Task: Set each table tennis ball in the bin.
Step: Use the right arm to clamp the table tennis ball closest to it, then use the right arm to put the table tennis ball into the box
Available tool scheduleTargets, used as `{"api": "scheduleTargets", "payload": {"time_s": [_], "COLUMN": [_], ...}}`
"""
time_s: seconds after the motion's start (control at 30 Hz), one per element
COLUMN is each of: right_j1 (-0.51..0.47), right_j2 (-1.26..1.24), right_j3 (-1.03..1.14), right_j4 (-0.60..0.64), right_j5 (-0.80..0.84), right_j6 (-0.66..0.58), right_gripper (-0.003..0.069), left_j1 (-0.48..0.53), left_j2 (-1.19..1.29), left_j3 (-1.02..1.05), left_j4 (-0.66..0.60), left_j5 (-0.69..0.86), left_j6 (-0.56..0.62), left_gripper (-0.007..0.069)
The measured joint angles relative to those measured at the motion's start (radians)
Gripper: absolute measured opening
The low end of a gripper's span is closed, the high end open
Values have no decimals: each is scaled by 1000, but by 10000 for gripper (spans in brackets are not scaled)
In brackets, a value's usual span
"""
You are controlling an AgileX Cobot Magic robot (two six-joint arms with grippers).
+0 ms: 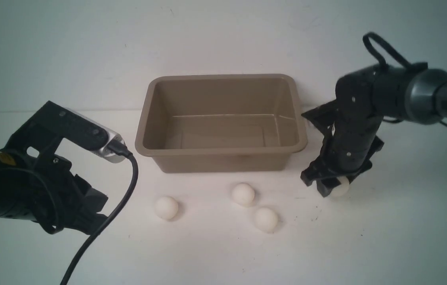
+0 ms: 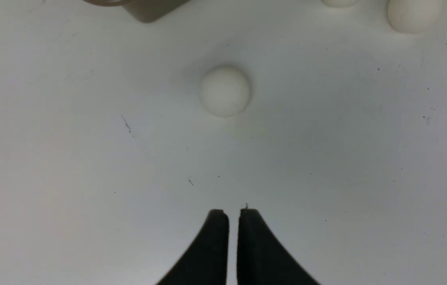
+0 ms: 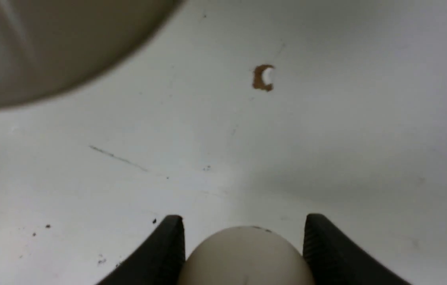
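Observation:
The taupe bin (image 1: 223, 162) stands empty at the middle back of the table. Three table tennis balls (image 1: 166, 207) (image 1: 243, 194) (image 1: 266, 219) lie loose in front of it. A further ball (image 1: 340, 188) is being lifted off the table right of the bin, between the fingers of my right gripper (image 1: 332, 188). In the right wrist view that ball (image 3: 245, 257) fills the gap of the right gripper (image 3: 243, 219) and touches both fingers. My left gripper (image 2: 234, 213) is shut and empty, hovering short of the leftmost ball (image 2: 225, 92).
A corner of the bin (image 2: 148, 10) and two more balls (image 2: 413, 16) (image 2: 340, 2) show at the edge of the left wrist view. A brown chip (image 3: 263, 78) marks the white table beyond the right gripper. The left arm's black cable (image 1: 128, 182) hangs by the bin's front left.

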Motion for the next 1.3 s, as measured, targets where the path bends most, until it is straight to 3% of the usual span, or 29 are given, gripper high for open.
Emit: {"api": "scheduleTargets", "payload": {"time_s": [0.27, 0.5, 0.8, 1.3], "right_j1": [0, 4, 32, 33], "right_j2": [-23, 10, 162, 187], "right_j3": [-282, -512, -529, -531], "right_j4": [-1, 98, 142, 240], "right_j5": [133, 144, 87, 47], "right_j6": [0, -27, -52, -126], "right_gripper": [351, 351, 351, 370], "left_j1": [0, 0, 0, 0], "left_j2": [0, 0, 2, 5], "left_j3": [0, 0, 0, 0], "left_j4": [2, 2, 3, 6], "left_j5": [0, 0, 0, 4], "left_j6": [0, 0, 0, 0], "left_gripper": [20, 20, 20, 20]}}
